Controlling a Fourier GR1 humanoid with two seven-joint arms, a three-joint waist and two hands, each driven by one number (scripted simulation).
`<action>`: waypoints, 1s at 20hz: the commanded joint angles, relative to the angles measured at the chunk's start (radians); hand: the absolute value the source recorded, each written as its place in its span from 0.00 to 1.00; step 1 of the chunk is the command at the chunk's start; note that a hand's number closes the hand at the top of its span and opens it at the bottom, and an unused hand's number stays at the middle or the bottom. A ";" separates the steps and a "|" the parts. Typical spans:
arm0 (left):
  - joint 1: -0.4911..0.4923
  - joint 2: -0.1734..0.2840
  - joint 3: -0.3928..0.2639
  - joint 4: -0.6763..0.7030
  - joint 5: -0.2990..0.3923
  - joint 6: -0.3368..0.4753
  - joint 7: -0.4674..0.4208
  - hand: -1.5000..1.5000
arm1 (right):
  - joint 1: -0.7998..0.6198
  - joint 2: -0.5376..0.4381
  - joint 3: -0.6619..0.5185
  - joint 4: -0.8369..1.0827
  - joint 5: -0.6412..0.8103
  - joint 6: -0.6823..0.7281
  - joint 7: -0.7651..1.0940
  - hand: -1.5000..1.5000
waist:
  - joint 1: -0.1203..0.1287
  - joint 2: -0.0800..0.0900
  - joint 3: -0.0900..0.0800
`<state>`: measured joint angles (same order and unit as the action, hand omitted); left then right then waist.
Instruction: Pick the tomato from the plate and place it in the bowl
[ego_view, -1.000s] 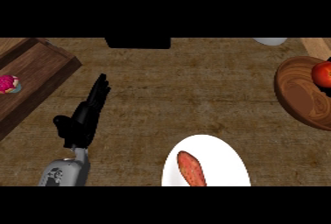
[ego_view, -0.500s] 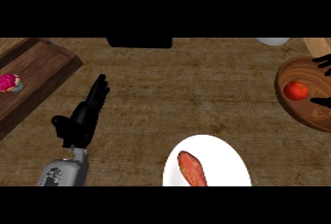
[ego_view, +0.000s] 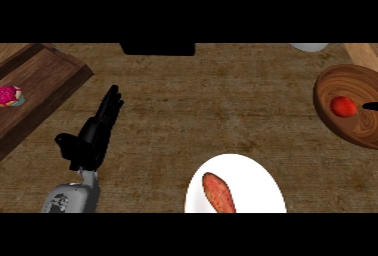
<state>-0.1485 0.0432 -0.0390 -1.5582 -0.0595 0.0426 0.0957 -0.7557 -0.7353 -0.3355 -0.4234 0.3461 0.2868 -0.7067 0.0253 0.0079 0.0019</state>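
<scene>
Beside right hand (ego_view: 371, 105), tomato (ego_view: 343, 106).

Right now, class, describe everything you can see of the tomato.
The tomato is small, round, red and smooth, with no stem showing. It lies inside the brown wooden bowl at the counter's right edge, resting on the bowl's inner surface. Nothing holds it. A dark tip, probably the right hand, shows just beside it at the view's edge.
</scene>
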 joint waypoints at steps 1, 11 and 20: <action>0.018 0.003 -0.008 -0.033 -0.013 0.005 0.007 0.50 | -0.049 -0.027 -0.071 0.053 -0.069 0.042 0.019 0.00 | -0.006 -0.003 -0.001; -0.002 -0.014 -0.014 -0.003 -0.024 0.016 0.005 0.50 | 0.002 -0.194 -0.153 0.198 -0.164 0.354 0.022 0.00 | -0.013 -0.001 0.000; 0.037 -0.013 -0.014 -0.024 -0.018 0.009 -0.021 0.50 | 0.127 -0.206 -0.136 0.165 -0.183 0.496 -0.090 0.00 | -0.009 -0.002 0.003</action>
<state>-0.1463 0.0341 -0.0404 -1.5497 -0.0699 0.0486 0.0814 -0.7069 -0.9471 -0.4766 -0.2514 0.1712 0.6031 -0.6222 0.0187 0.0098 0.0038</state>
